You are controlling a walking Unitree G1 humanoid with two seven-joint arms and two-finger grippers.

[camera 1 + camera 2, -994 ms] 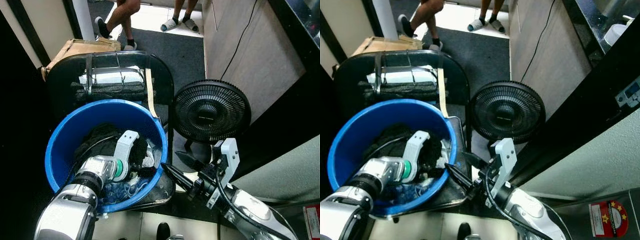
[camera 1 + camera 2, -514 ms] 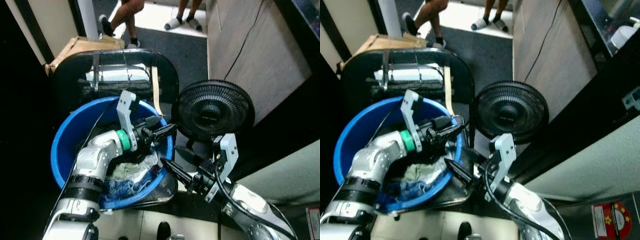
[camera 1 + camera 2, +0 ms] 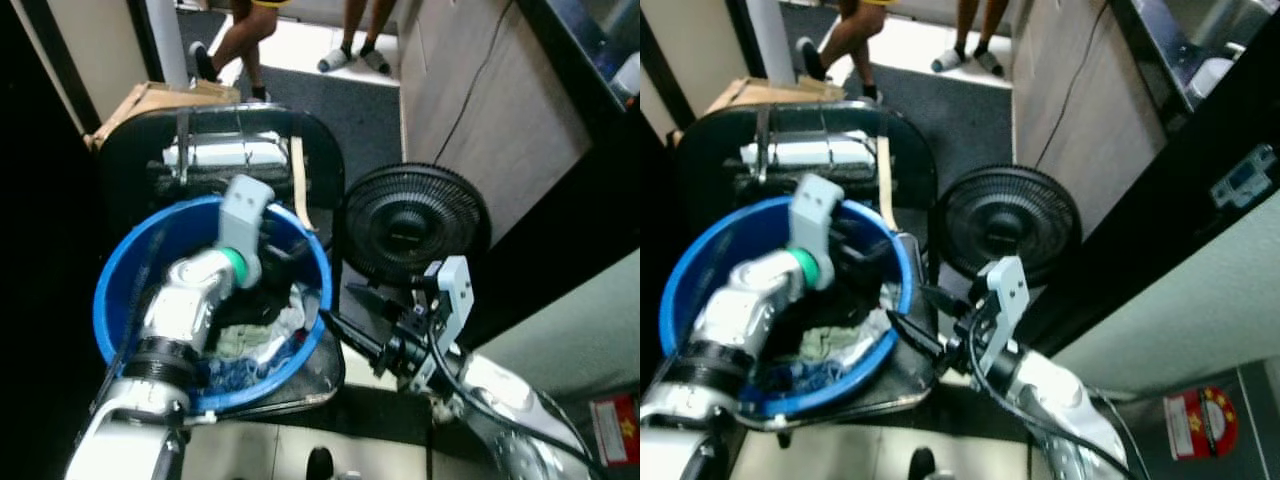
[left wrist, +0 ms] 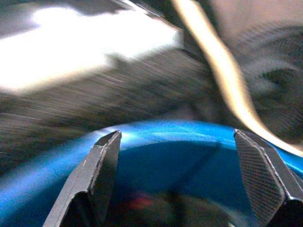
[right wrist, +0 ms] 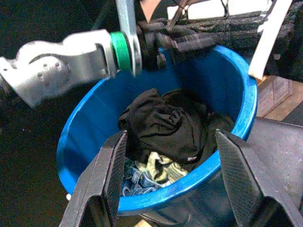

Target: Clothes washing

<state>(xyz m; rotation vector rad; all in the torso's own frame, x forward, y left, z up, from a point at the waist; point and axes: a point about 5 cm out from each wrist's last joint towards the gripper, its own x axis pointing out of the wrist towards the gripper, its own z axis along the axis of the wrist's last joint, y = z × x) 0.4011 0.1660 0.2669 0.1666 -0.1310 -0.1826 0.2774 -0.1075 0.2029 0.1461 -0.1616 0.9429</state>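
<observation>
A blue bucket point(image 3: 108, 300) stands on a black chair and holds a black garment point(image 5: 161, 123) on top of pale green and blue patterned clothes point(image 3: 250, 345). My left gripper point(image 4: 176, 137) hangs open over the bucket's far side, level with the rim, its fingers point(image 3: 285, 252) empty. My right gripper point(image 3: 338, 303) is open just outside the bucket's near right rim and points in at the clothes. Nothing lies between its fingers point(image 5: 111, 175).
A black floor fan point(image 3: 415, 220) stands right of the bucket, close to my right arm. The black chair's back point(image 3: 220, 130) carries folded white and grey items. A cardboard box point(image 3: 150, 98) lies behind it. People's legs point(image 3: 240, 40) stand further back. A wooden cabinet point(image 3: 480, 100) is at right.
My left gripper rose out of the clothes in the bucket, then swung from pointing right to pointing at the far rim. The right gripper has stayed beside the rim.
</observation>
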